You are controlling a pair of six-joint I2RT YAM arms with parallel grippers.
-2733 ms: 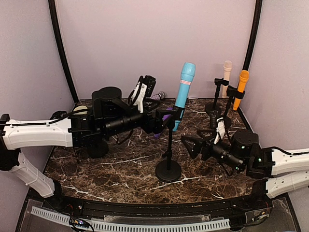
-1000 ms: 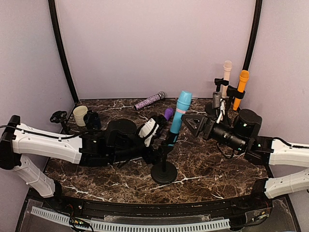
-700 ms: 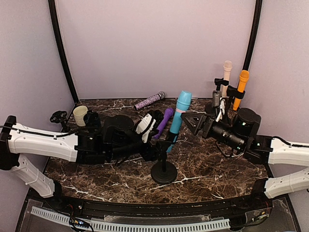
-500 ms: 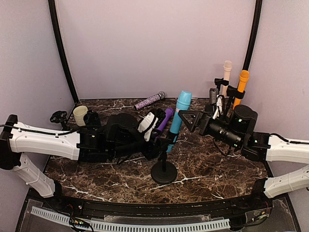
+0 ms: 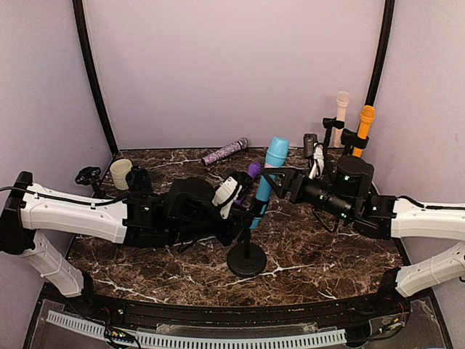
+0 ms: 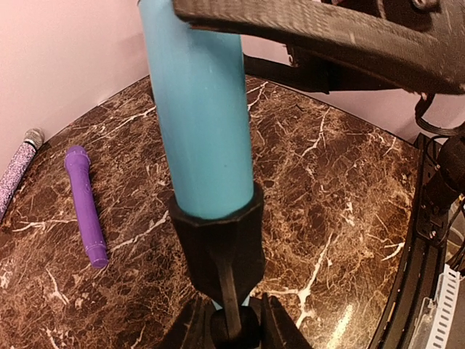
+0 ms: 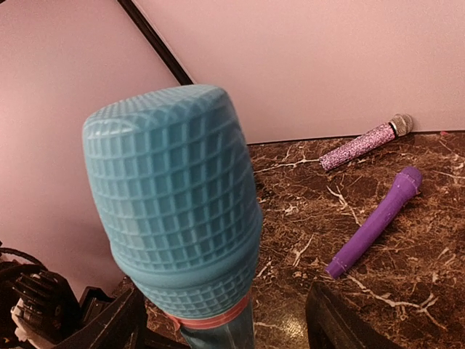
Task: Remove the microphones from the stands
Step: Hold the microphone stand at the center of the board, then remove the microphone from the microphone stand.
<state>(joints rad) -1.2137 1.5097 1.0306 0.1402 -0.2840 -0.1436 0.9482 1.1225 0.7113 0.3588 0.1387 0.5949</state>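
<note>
A light blue microphone with a pink ring under its gridded head sits tilted in the black clip of a round-based stand. My left gripper is shut on the stand's pivot knob just below the clip, one finger pressed on each side. Reaching in from the right, my right gripper stands open around the microphone's body just under the head. Its right finger is well clear of the handle.
A purple microphone and a glittery one lie on the marble behind the stand. Orange and cream microphones stand in holders at the back right. A cup sits at the left.
My right gripper has moved left and now straddles the blue microphone, its jaws narrowing a little. My left jaws have closed in on the stand's knob.
</note>
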